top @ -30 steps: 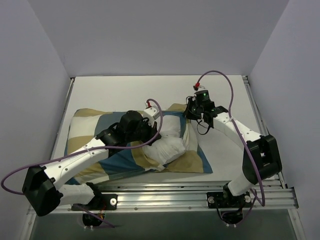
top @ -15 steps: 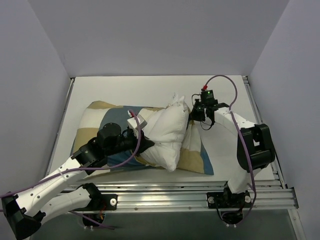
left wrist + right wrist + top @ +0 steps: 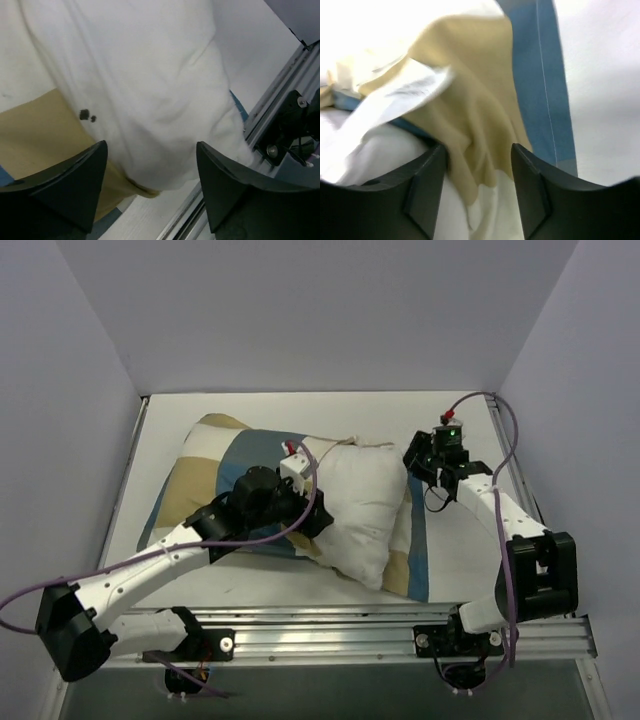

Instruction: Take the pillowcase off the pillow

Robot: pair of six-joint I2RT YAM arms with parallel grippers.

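Pillow: the plump plain white pillow [image 3: 355,505] looks mostly out of its cover. It's lying on the white table [image 3: 250,415], with its long axis slanting from far-left to near-right.
Pillowcase: the soft blue, tan and white block-pattern pillowcase [image 3: 215,465] is spread to the left under the left arm. A strip of it also pokes out along the pillow's right side.
Left gripper: the left gripper [image 3: 312,520] is wide open with nothing pinched. It's parked against the pillow's left flank, so the pillow sits right in front of it.
Right gripper: the right gripper [image 3: 415,465] is at the pillow's far-right corner. In its own wrist view the fingers look half open over a bunched fold of tan cloth.
Key relation: the pillow lies right of the left gripper and left of the right gripper. The cover runs underneath it between them.
Nearer arm: left, I'd say. It's touching the pillow.
My guess at next: pin or drag the pillow one way and pull the cloth the other.
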